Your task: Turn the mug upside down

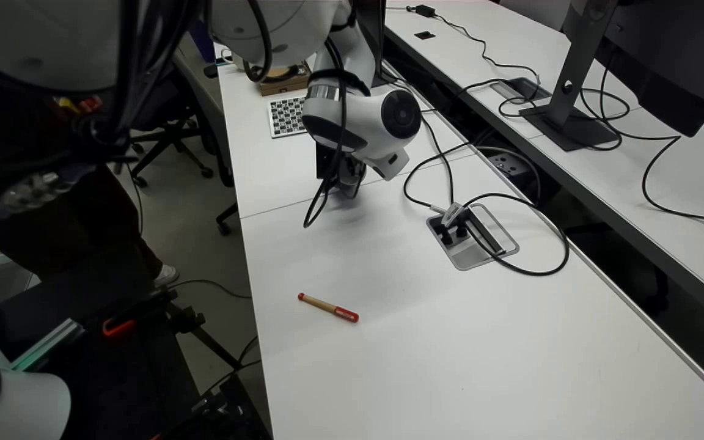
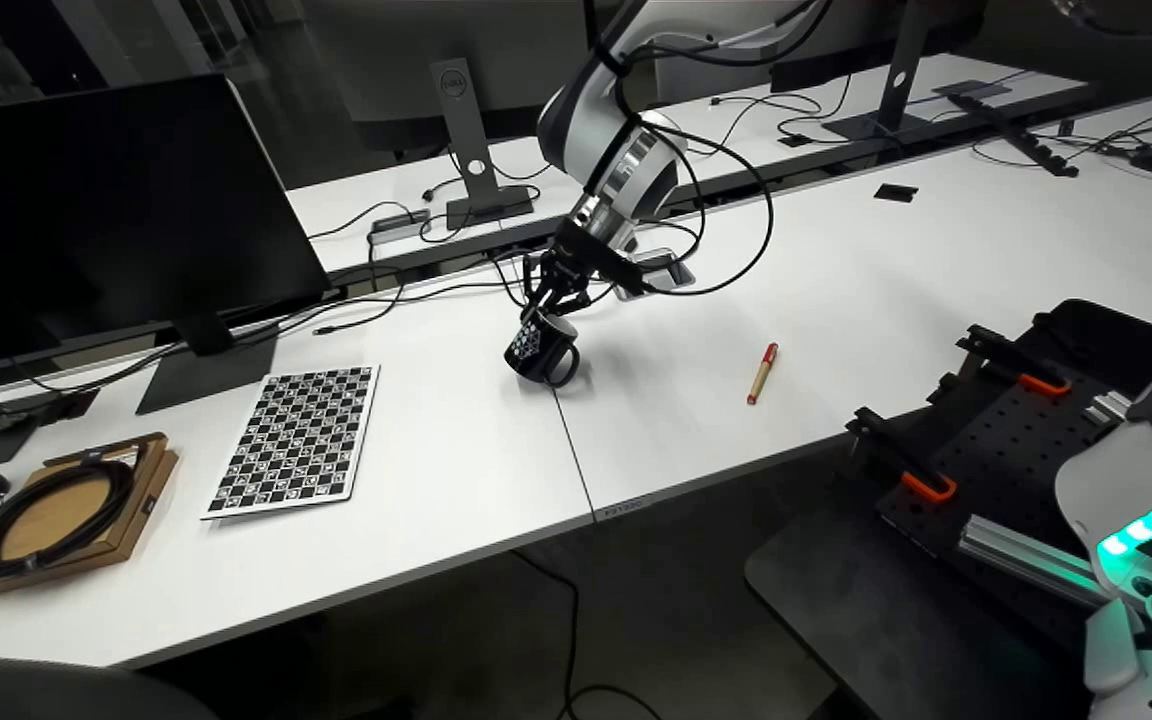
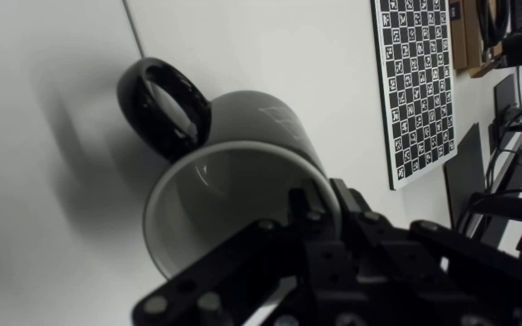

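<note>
Mug (image 2: pixel 536 353) well inside desk edge (image 2: pixel 736 474)

Arm (image 1: pixel 291 27) extended, wrist (image 2: pixel 626 175) slanted; pincer (image 3: pixel 325 199) pointing obliquely down, fingers (image 3: pixel 346 199) clamped close.

Free gap between mug (image 2: pixel 538 350) and checkerboard (image 2: pixel 298 438), cables (image 2: pixel 336 328) behind.

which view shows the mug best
Wrist view: the mug looms large, seen from its open end, though the gripper covers part. In an exterior view the mug is small, tilted; in an exterior view, below the arm, it's hard to make out.
</note>
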`<act>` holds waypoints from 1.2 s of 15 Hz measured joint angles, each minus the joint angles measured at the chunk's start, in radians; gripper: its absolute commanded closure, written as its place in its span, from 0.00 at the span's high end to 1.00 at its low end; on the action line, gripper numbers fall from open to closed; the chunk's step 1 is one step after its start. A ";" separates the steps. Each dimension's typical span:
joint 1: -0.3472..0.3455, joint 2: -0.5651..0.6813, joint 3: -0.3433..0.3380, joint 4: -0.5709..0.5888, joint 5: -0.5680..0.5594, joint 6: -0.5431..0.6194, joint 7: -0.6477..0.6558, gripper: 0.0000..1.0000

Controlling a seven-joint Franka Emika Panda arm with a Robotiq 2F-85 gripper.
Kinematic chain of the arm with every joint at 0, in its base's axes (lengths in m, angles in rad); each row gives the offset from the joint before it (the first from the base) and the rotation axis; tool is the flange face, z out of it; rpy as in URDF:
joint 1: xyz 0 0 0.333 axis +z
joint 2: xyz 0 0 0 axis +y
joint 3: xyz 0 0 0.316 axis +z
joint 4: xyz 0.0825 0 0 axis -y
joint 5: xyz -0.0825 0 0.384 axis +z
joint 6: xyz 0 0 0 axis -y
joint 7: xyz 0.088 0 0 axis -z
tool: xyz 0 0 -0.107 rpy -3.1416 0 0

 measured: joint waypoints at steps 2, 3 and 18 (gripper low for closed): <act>0.000 0.000 -0.002 0.000 0.029 -0.004 -0.033 0.02; 0.000 0.000 -0.004 0.000 0.044 -0.006 -0.047 0.09; 0.001 0.019 -0.077 0.038 0.223 -0.172 -0.134 0.02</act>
